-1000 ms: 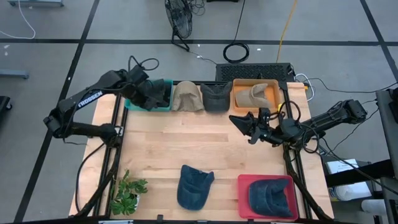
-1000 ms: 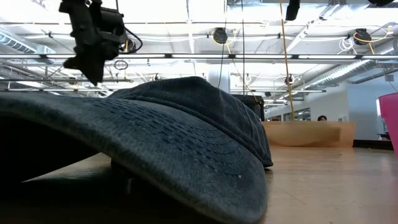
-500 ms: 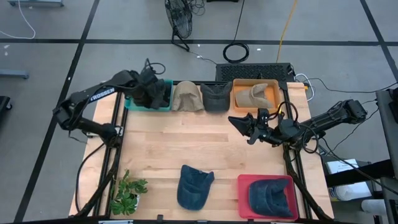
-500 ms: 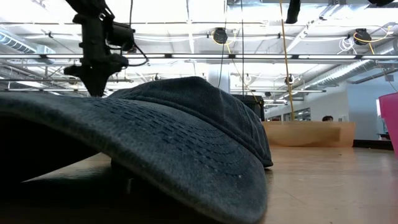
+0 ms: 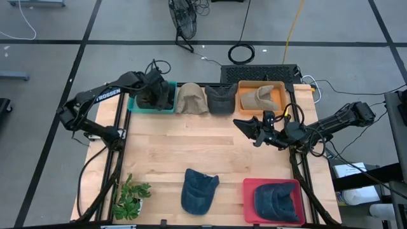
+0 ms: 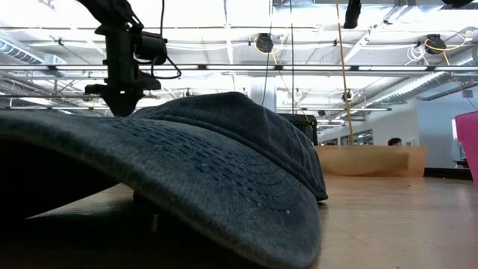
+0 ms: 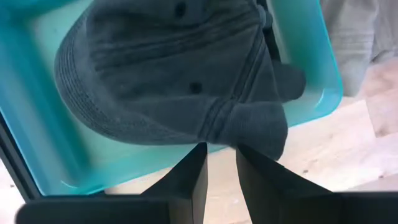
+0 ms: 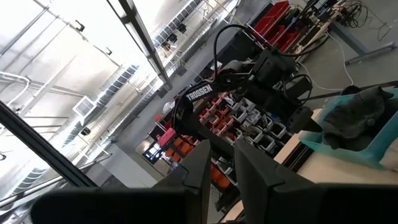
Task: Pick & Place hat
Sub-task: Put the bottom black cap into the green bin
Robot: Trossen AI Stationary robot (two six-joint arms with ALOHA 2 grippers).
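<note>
- My left gripper (image 7: pixel 219 163) hangs over the teal tray (image 5: pixel 135 106) at the table's 11 o'clock corner, the fingers (image 7: pixel 193 177) drawn to a narrow slot with bare gap between them — nothing held.
- A second ago this claw stood a little wider and sat higher, over the same part of the tray; since then the arm has come down and the fingers have pinched in, then stopped.
- The dark grey hat (image 7: pixel 168 74) lies inside that tray, crown up, its folded edge just ahead of my fingertips in the wrist view. I judge it placed: the hat rests on the tray floor, and my fingers sit clear of the cloth.
- My right gripper (image 5: pixel 254 131) waits at about 3 o'clock, near the orange tray (image 5: pixel 242 97), fingers a narrow slot too and empty — unchanged over the last second.
- Other hats: a tan one (image 5: pixel 189 99) and a dark one (image 5: pixel 220 100) at 12 o'clock, a tan cap (image 5: pixel 262 95) in the orange tray, a blue cap (image 5: pixel 198 189) loose at 6 o'clock, another blue cap (image 5: pixel 276 200) in the red tray (image 5: pixel 249 203) at 5 o'clock.
- Next, as I read it, I lift away and go for a loose hat.
</note>
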